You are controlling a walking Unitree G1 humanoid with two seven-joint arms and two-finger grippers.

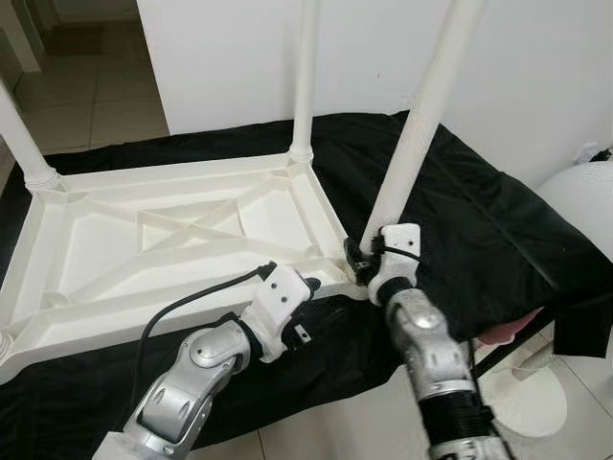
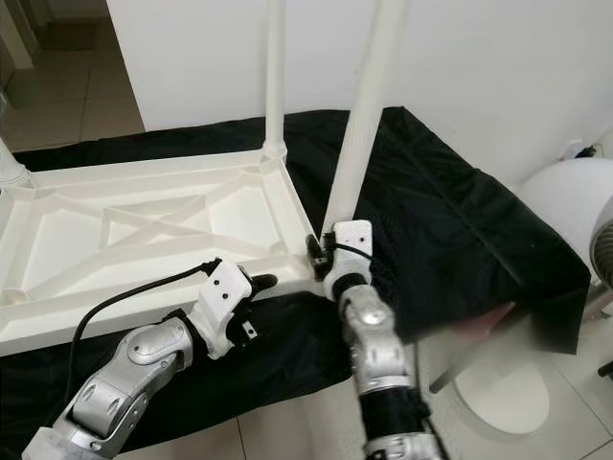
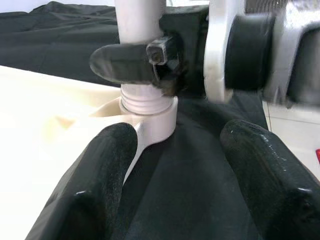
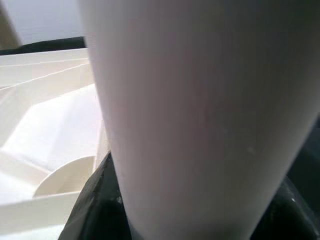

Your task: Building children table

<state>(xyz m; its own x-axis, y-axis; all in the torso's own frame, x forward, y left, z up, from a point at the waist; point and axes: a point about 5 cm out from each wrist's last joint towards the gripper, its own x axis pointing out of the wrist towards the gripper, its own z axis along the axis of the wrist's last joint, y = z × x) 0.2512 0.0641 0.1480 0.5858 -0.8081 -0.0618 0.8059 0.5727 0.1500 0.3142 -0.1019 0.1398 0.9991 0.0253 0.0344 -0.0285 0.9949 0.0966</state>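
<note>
An upturned white plastic children's table top [image 1: 144, 240] is laid on a black cloth [image 1: 479, 230]. A white tubular leg [image 1: 421, 125] at its near right corner is clasped by the right gripper [image 1: 367, 257]; the left gripper [image 1: 308, 284] is held open beside it.

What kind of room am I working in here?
Probably a room in a home: pale tiled floor, plain white wall, and the upturned white table lying on a black cloth. The right gripper grips the leg at its near corner.
</note>
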